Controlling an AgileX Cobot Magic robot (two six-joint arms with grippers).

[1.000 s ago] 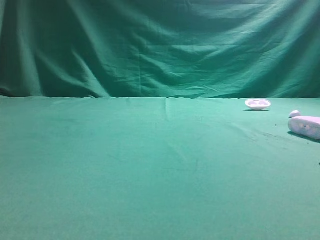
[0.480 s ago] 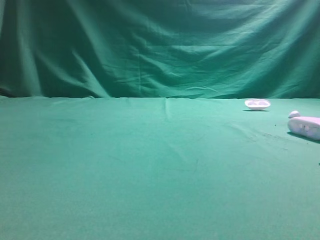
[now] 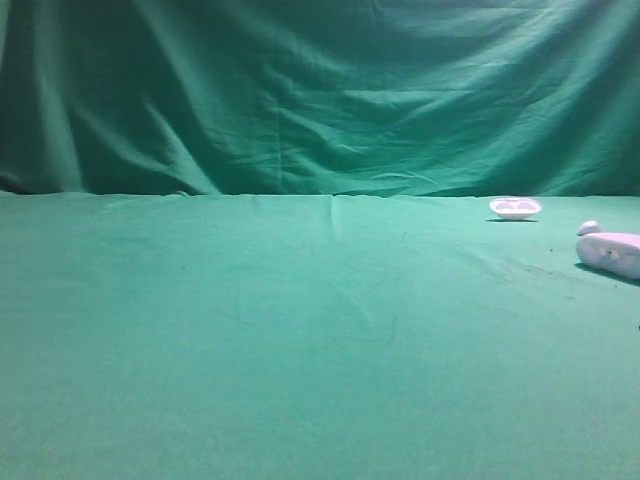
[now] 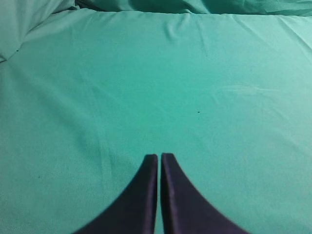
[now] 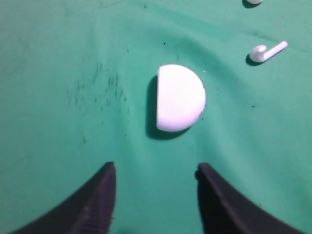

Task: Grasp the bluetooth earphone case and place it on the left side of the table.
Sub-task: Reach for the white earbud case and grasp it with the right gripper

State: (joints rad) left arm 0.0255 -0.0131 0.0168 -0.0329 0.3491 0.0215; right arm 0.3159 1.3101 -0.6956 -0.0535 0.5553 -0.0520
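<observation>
The white bluetooth earphone case [image 3: 610,252] lies on the green table [image 3: 300,330] at the far right edge. Seen from the right wrist, the case [image 5: 179,97] rests on the cloth just ahead of my right gripper [image 5: 156,169]. That gripper is open and holds nothing, and the case is clear of both fingers. My left gripper [image 4: 159,157] hovers over bare cloth with its jaws shut on nothing. Neither arm appears in the exterior high view.
A shallow white dish-like piece [image 3: 515,207] sits at the back right. A small white earbud [image 5: 267,51] lies just beyond the case, showing as a pebble-like bit [image 3: 589,228] from outside. Green drape hangs behind the table.
</observation>
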